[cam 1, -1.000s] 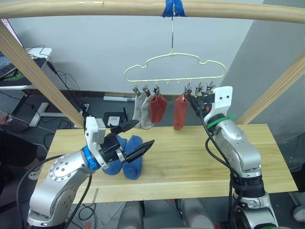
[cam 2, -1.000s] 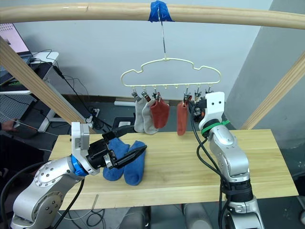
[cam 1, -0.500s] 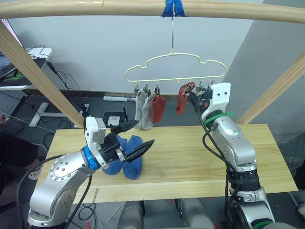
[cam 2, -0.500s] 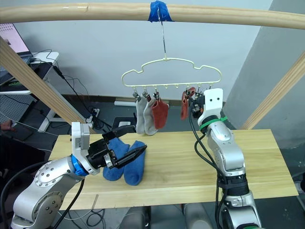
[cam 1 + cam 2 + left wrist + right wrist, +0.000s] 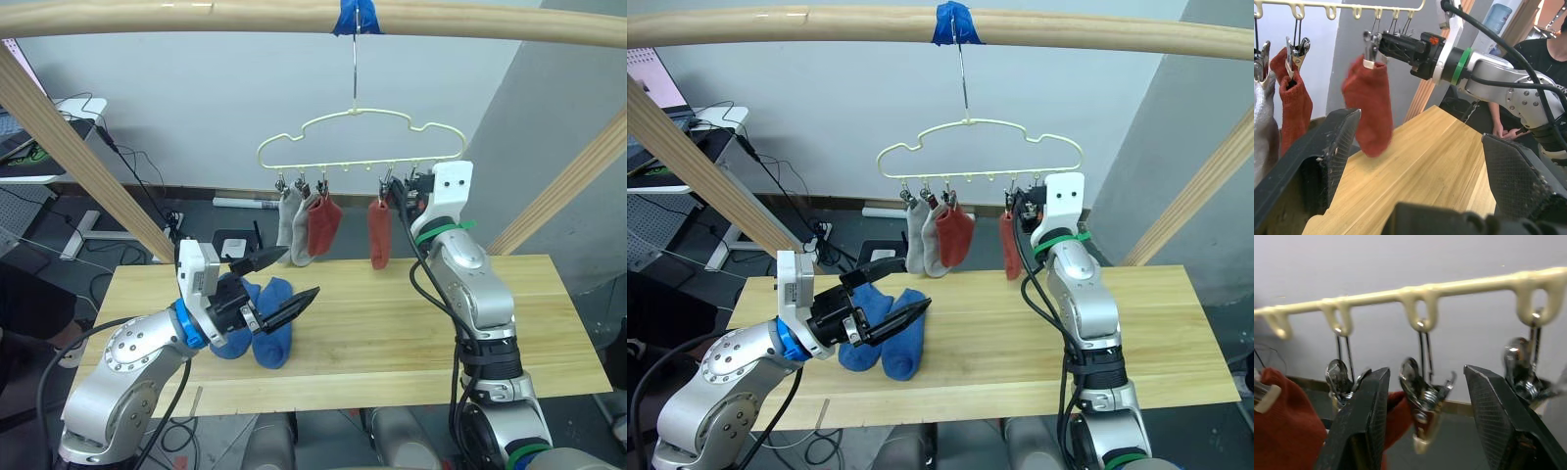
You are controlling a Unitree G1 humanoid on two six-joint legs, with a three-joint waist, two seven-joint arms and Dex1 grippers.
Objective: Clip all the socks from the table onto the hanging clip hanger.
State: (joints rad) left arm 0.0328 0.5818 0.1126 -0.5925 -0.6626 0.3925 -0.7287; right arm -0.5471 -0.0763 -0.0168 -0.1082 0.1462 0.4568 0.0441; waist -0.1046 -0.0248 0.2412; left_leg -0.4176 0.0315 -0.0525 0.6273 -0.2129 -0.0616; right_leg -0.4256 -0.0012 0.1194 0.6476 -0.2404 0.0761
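We see the hanger (image 5: 358, 139) hanging by its hook from a pole (image 5: 313, 18) marked with blue tape (image 5: 357, 17), above the far edge of the worktop (image 5: 392, 323). Four socks are clipped to it: two grey socks (image 5: 293, 223) and a red sock (image 5: 321, 223) bunched on the left, and a second red sock (image 5: 379, 233) apart on the right. Our right gripper (image 5: 1422, 396) is raised just beside that sock, its jaws partly open around a bare clip (image 5: 1422, 399) without squeezing it. Two blue socks (image 5: 263, 318) lie side by side on the worktop's left part. Our left gripper (image 5: 276, 280) hovers above them, jaws wide and holding nothing.
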